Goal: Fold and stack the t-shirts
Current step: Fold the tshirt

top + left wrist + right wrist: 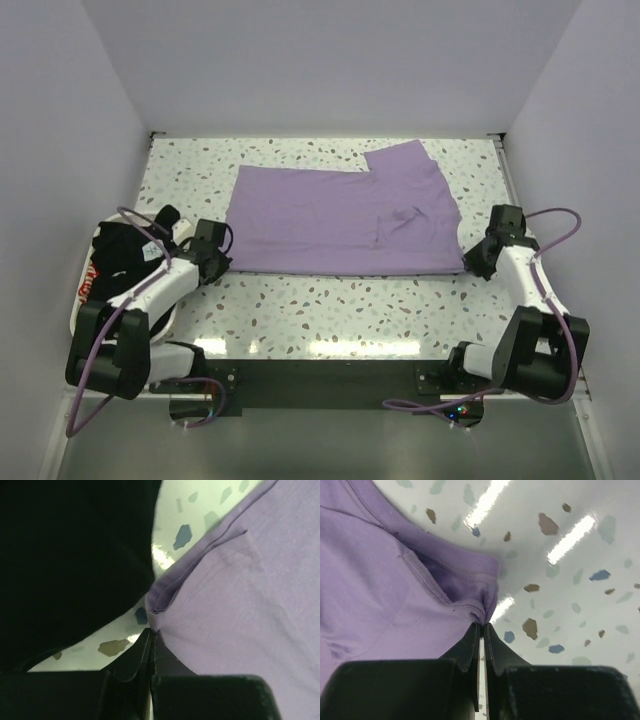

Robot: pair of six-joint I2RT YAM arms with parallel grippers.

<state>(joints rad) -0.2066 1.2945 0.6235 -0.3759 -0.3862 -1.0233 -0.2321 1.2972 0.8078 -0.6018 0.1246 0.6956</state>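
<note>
Robot lab booth, plain white walls (330, 60) enclosing a speckled terrazzo tabletop (330, 305)

Soft matt cloth of the lavender t-shirt (345, 220), stitched hems; glossy smooth speckled tabletop (330, 310); black t-shirts (125, 250), matt cloth

Black t-shirts (118, 248) mostly hid behind L arm (165, 282), print (93, 270) partly covered, unreadable
</note>
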